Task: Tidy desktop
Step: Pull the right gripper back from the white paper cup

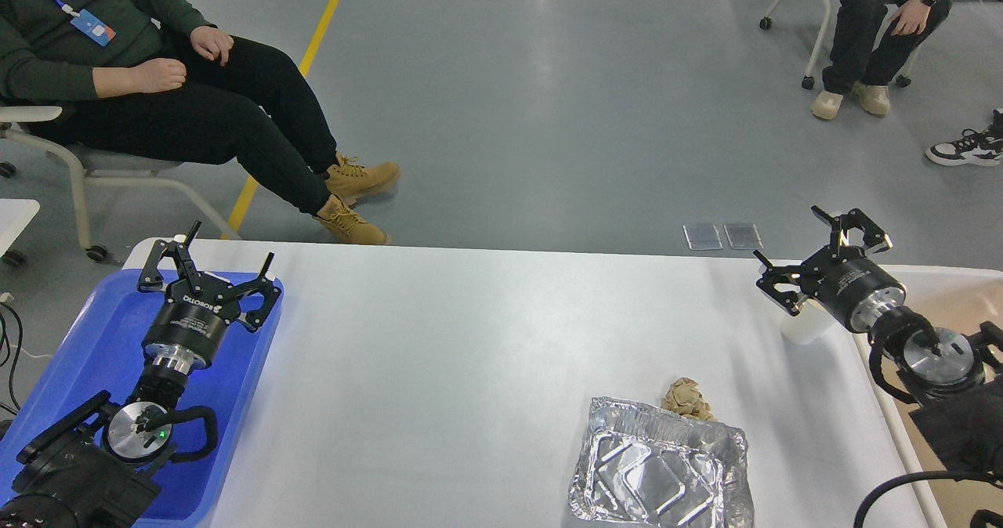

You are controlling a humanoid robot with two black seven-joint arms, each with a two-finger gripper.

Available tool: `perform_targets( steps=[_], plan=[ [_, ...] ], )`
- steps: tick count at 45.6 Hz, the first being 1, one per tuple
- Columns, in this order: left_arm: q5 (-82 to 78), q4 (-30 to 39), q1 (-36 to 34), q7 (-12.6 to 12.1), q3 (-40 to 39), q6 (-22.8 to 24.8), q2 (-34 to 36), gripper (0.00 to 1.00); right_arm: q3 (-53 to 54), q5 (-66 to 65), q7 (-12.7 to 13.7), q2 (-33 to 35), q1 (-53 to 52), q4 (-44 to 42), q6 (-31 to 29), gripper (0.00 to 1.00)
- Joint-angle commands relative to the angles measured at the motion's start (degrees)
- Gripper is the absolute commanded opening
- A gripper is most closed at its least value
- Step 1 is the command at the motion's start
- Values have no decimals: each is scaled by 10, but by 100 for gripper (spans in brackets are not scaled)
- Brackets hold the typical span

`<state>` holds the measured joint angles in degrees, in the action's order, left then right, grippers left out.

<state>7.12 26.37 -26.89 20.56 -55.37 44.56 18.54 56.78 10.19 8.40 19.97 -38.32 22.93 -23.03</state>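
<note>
The desktop (439, 348) is bare across its middle and far edge, giving open passage between the two arms. Obstacles sit at the near right: a crumpled foil tray (662, 469) lies flat at the near edge, with a wad of brown paper (688, 399) touching its far rim. A small white cup (805, 328) stands at the right edge, directly under the right gripper (823, 258), whose fingers are spread. A blue tray (94, 340) occupies the left end; the left gripper (205, 265), fingers spread, hangs above its far rim. A cream bin (940, 293) borders the right edge.
</note>
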Motion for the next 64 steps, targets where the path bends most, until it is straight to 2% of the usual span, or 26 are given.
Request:
perform_targets(
  steps=[1,38,53,64],
  plan=[
    [0,0,0,1,3,0,1,99,0,0,-1,0,-1,0,0,100],
    [0,0,0,2,7,1,2,99,-23,-11,1,6,-1,12,-1,100],
    [0,0,0,3,7,1,3,99,-116,-11,5,112,-19,98,3,100],
    [0,0,0,2,7,1,3,99,-284,-12,3,229,-100,194,5,100]
  ],
)
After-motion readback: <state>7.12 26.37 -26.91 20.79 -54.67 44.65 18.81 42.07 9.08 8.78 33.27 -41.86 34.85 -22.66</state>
